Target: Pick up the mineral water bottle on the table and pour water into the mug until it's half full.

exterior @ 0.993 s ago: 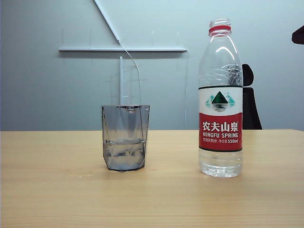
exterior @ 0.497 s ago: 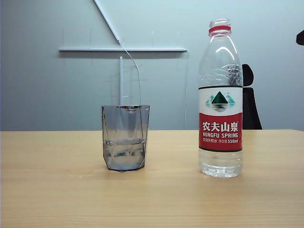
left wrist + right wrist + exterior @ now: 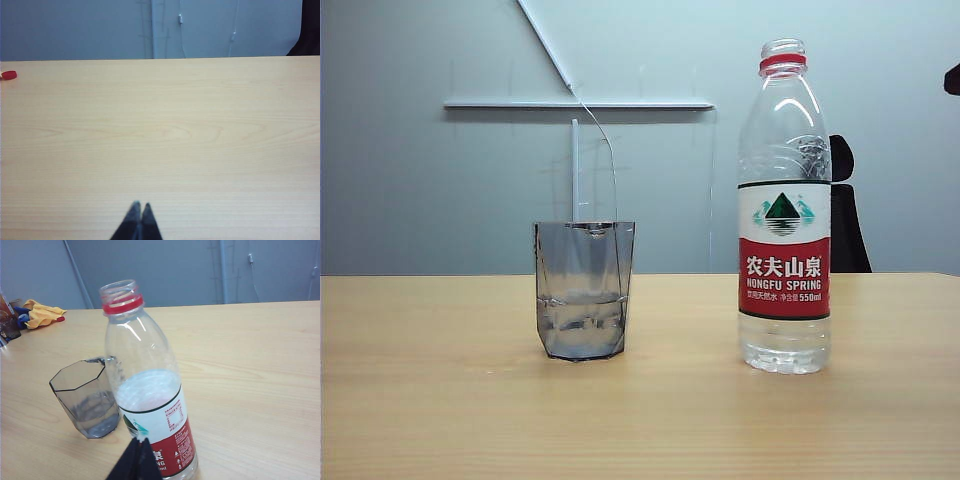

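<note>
Bare counter [image 3: 440, 400] lay wide around; only mug [image 3: 584, 290] and uncapped bottle [image 3: 784, 210] stood well apart, passable gap between. Shut right gripper [image 3: 138, 441] sat near the bottle; shut left gripper [image 3: 139, 205] faced clear counter.

Clear plastic red-labelled mineral water bottle [image 3: 784, 205] stands right of smoky-grey faceted mug [image 3: 584, 290], apart, on pale wood-grain table [image 3: 440, 400]; the water apparently sits below mid-mug.

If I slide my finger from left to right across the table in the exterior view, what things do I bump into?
The mug → the mineral water bottle. Both stand on the table; a gripper tip shows at the right edge of that view.
</note>
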Robot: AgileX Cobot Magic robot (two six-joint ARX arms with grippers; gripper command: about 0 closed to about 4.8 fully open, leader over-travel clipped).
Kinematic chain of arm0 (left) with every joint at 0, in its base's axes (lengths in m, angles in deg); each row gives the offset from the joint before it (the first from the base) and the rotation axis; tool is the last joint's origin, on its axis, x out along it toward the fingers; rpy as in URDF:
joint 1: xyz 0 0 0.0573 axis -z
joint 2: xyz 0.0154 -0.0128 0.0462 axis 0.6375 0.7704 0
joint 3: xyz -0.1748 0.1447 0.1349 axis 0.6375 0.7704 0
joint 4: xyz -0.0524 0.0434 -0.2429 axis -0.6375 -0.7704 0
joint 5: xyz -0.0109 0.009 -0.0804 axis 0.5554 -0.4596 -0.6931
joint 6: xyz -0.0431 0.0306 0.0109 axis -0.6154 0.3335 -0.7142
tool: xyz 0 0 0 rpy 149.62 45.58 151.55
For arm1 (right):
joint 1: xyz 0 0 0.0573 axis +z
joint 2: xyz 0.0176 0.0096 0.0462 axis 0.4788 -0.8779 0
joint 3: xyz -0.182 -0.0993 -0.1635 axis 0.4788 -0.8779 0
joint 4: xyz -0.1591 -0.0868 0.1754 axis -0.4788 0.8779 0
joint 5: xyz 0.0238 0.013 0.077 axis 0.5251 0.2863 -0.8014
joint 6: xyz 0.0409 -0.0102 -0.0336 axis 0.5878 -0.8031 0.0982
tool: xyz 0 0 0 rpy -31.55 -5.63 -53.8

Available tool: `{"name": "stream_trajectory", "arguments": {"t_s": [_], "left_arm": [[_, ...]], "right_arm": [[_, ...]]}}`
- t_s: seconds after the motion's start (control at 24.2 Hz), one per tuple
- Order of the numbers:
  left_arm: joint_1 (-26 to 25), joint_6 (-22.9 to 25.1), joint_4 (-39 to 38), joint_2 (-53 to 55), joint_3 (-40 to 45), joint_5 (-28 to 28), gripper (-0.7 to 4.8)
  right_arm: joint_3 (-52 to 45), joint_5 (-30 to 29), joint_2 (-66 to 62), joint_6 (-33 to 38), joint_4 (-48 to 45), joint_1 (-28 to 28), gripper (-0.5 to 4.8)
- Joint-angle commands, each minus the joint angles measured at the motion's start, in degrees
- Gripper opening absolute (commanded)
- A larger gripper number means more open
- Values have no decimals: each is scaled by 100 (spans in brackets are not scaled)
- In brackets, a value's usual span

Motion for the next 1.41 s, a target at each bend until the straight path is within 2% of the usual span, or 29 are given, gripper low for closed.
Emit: {"name": "stream_trajectory", "arguments": {"t_s": [0.04, 0.91, 1.03, 1.08, 1.2, 1.41], "left_arm": [[7, -20, 28, 2, -13, -4, -2], [-4, -20, 28, 2, -13, 4, -2], [-4, -17, 28, 2, -13, 4, -2], [-4, -20, 26, 2, -13, 4, -2], [-4, -20, 26, 2, -13, 4, -2], [-4, -20, 26, 2, -13, 4, -2]], "right_arm": [[42, 11, 9, -48, -107, 0, -6], [39, 9, 9, -46, -61, 7, -6], [39, 326, 9, -59, -66, -13, -6], [37, 507, 9, -61, -59, -127, -6], [35, 450, 9, -59, -39, -581, -6], [-35, -205, 9, -37, -50, -1749, -6]]}}
